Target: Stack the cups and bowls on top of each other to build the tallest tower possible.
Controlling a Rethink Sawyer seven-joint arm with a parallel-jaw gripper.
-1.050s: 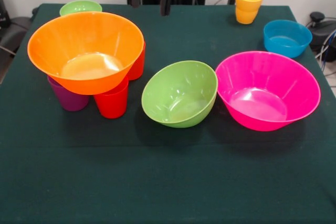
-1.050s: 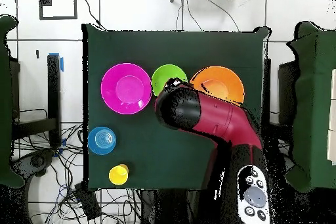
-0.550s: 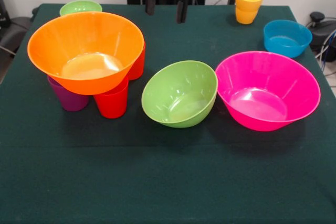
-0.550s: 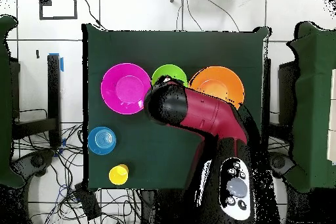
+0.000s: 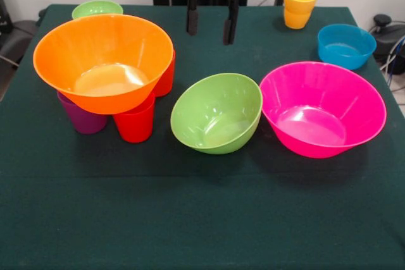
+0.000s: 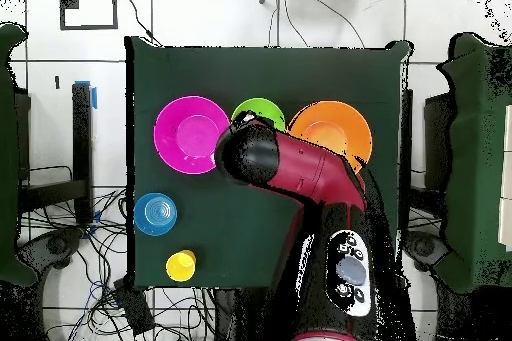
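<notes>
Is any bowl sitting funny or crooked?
Yes. The light green bowl in the middle is tipped on its side, its opening tilted toward the front rather than up. The big orange bowl also sits oddly, perched on top of the purple cup and red cups.

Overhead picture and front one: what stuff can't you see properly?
- Overhead: the arm covers part of the green bowl, and the tool beneath it.
- Overhead: the cups are hidden under the orange bowl.
- Front: the orange bowl hides part of the purple cup.
- Front: the arm above the open tool is cut off at the top.
</notes>
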